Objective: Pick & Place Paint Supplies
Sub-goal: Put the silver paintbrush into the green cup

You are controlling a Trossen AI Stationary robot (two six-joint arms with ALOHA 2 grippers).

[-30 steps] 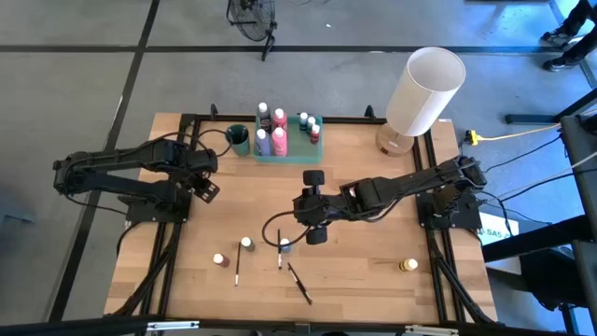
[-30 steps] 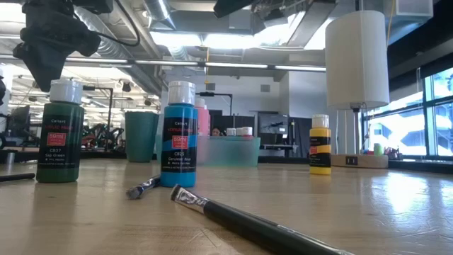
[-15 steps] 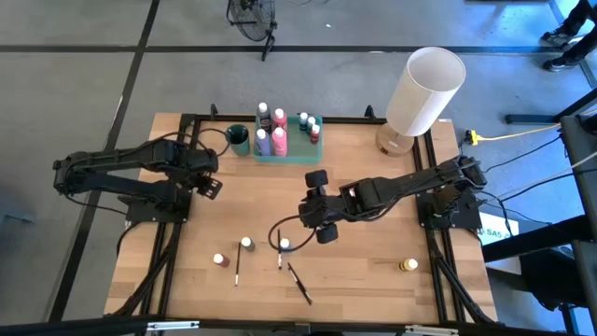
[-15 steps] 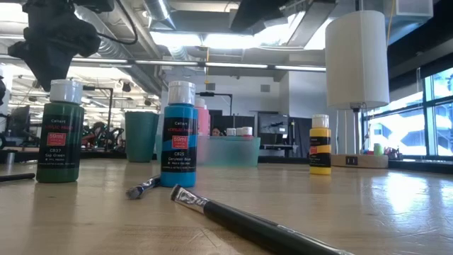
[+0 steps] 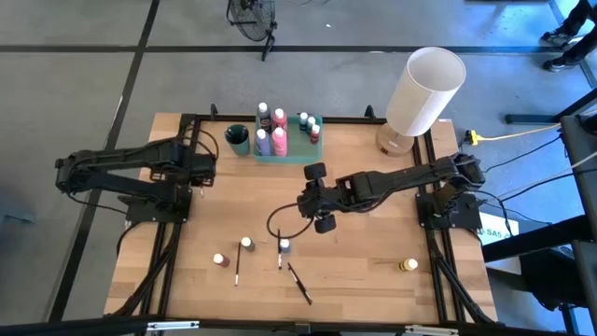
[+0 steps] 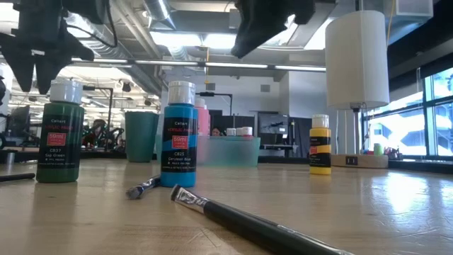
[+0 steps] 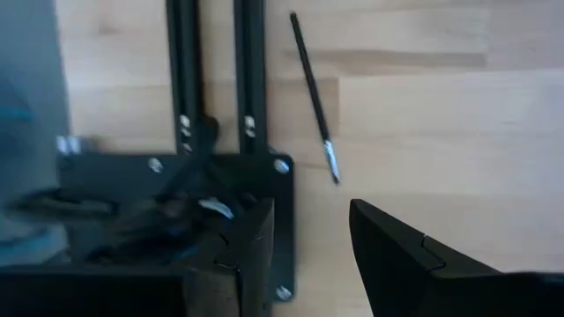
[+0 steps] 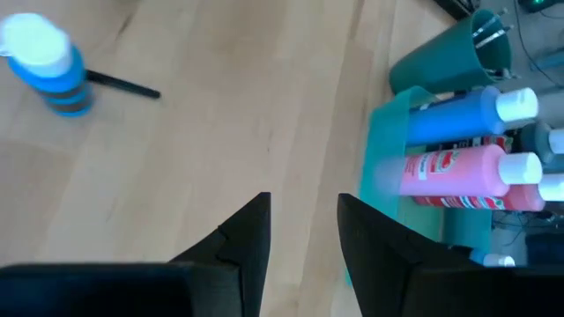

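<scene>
Several paint bottles stand loose on the near half of the table: red (image 5: 219, 260), green (image 5: 246, 244), blue (image 5: 284, 246) and yellow (image 5: 409, 266). Thin dark brushes (image 5: 298, 282) lie flat among them. More bottles (image 5: 279, 131) stand in the green tray (image 5: 289, 155) at the far edge. My right gripper (image 5: 308, 199) hangs open over the table's middle, between the tray and the blue bottle (image 8: 48, 66). My left gripper (image 5: 198, 174) points down, open, at the left, above its base plate, and a brush (image 7: 313, 97) lies on the wood there.
A teal cup (image 5: 239, 140) stands left of the tray. The big white lamp (image 5: 424, 93) stands at the far right corner. Black frame rails (image 7: 251, 79) run along the table's left side. Bare wood lies between the tray and the loose bottles.
My right gripper has sunk and gone a little toward the tray at the far edge, coming into the low view from above. My left gripper has rolled on its wrist and gone a little to the left and toward the far edge. Bottles and brushes have kept still.
</scene>
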